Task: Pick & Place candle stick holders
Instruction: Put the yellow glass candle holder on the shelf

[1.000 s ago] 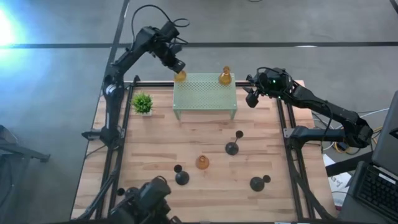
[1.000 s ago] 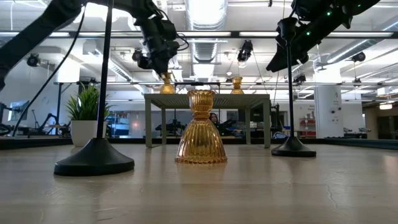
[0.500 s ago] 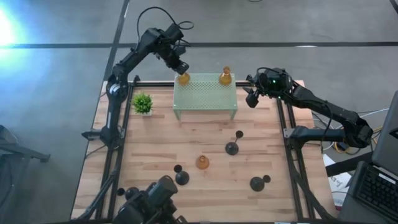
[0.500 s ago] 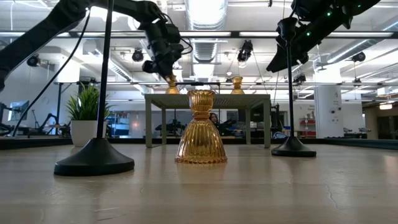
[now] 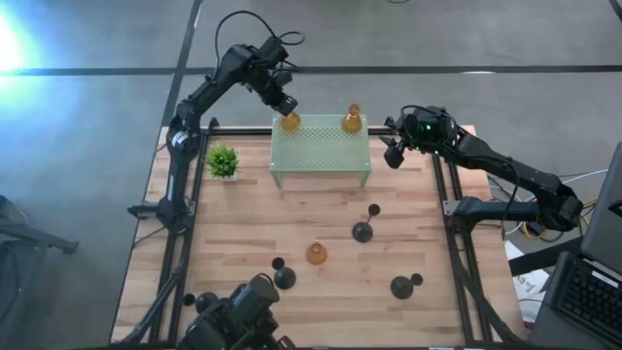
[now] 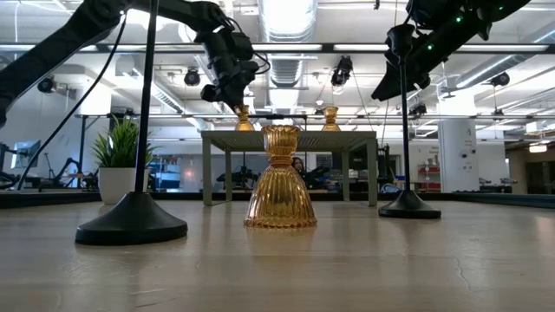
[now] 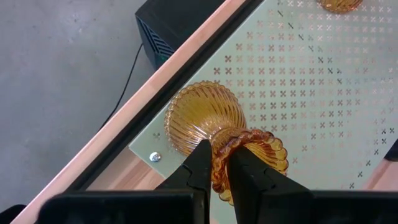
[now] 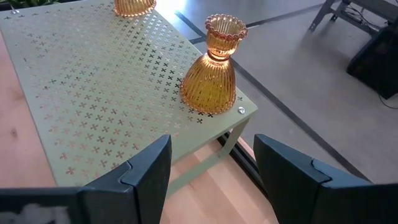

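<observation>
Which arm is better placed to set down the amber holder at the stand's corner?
Left: the left gripper already clamps that amber holder over the stand; the right gripper is open.

Two ribbed amber holders stand upright on the mint-green perforated stand (image 5: 320, 144): one (image 5: 290, 122) at its far left corner, gripped at the neck by the left hand (image 5: 284, 105), one (image 5: 352, 121) at its far right corner. A third amber holder (image 5: 316, 255) stands on the bench (image 5: 243, 228), among four black holders (image 5: 362, 231) (image 5: 284, 278) (image 5: 401, 287) with domed bases.
</observation>
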You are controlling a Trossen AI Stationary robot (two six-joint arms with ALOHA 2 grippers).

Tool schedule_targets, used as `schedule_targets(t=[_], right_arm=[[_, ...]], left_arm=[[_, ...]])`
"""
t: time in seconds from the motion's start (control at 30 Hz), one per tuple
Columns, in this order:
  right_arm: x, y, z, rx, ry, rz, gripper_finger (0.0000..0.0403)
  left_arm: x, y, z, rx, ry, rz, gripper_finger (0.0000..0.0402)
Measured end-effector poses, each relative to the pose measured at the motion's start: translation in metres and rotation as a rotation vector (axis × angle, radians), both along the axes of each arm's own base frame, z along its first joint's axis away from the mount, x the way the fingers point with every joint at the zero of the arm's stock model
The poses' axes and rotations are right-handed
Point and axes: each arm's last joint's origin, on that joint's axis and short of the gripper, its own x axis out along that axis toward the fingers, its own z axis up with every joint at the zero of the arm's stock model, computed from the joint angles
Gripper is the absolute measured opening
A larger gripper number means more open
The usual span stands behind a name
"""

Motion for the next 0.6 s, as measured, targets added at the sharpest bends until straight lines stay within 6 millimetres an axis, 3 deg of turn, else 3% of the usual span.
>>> schedule_targets(t=[0.6], right_arm=[[0.0,0.0,0.0,0.0,0.0,0.0,0.0219]], left_arm=[[0.0011,0.0,0.0002,0.01,-0.004,-0.013,0.0059]])
